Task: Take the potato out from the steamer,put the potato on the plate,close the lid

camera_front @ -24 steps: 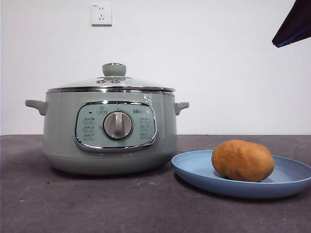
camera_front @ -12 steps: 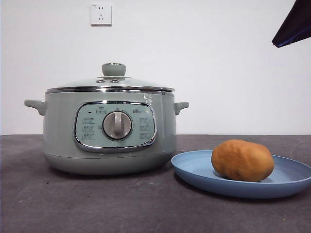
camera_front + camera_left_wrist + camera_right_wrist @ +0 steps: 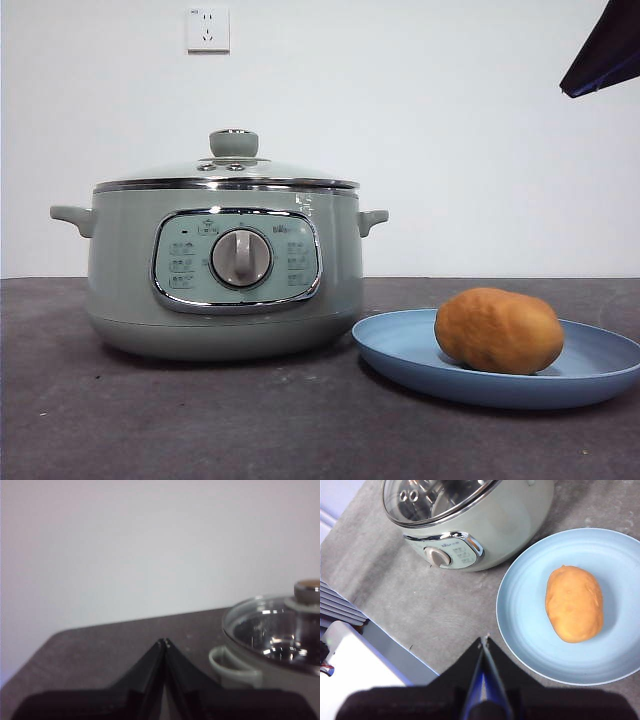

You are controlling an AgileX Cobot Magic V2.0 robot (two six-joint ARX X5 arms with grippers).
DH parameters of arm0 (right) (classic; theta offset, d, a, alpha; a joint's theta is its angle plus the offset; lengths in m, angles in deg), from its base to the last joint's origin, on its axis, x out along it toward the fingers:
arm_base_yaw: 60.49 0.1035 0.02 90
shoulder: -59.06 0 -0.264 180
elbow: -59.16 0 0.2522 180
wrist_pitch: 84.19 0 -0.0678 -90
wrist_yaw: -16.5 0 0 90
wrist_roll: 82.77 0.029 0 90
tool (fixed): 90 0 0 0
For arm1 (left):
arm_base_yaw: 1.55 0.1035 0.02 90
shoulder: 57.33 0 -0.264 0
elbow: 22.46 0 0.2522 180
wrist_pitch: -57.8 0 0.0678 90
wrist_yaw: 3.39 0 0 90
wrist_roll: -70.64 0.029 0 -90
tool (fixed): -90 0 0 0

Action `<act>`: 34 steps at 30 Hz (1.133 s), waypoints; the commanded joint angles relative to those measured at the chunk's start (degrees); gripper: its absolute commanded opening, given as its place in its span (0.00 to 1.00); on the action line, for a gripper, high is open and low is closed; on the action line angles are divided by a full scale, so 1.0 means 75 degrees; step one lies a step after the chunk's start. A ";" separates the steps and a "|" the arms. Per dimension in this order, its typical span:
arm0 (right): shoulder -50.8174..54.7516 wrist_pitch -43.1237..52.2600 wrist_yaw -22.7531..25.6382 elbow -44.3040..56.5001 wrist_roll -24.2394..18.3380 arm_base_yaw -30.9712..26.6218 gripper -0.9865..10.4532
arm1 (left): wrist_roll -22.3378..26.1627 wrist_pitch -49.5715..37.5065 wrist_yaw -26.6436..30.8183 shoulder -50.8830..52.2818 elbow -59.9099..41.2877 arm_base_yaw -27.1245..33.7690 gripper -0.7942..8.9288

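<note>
Potato [image 3: 499, 330] on plate [image 3: 400, 345]; lid [image 3: 228, 172] on steamer [image 3: 120, 270] (both grippers clenched, empty).

From my station the steamer [image 3: 225, 270] shows a smooth, semi-gloss sage-green shell with a bright chrome band around its control panel and a brushed silver dial, and the lid [image 3: 227, 172] on it is clear, reflective glass with a polished steel rim and a matt green knob. The plate [image 3: 400, 345] looks like smooth matt light-blue plastic, and the potato [image 3: 499, 330] has a dull, faintly pitted orange-brown skin. The tabletop [image 3: 200, 420] is a dark grey, matt, slightly grainy surface, and both tools I see are matt black.
</note>
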 commanded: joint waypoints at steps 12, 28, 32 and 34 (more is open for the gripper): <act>-0.0003 0.0038 0.0023 -0.0009 0.0038 0.0012 0.09 | -0.0379 0.1110 0.0041 0.0452 -0.0807 0.0029 0.08; -0.0003 0.0038 0.0023 -0.0009 0.0041 0.0012 0.09 | -0.0376 0.1906 0.0009 0.0449 -0.0807 0.0029 0.08; -0.0003 0.0038 0.0023 -0.0009 0.0041 0.0012 0.09 | -0.0376 0.1906 0.0009 0.0449 -0.0807 0.0029 0.08; -0.0003 0.0038 0.0023 -0.0009 0.0038 0.0012 0.09 | -0.0376 0.1906 0.0009 0.0449 -0.0807 0.0029 0.08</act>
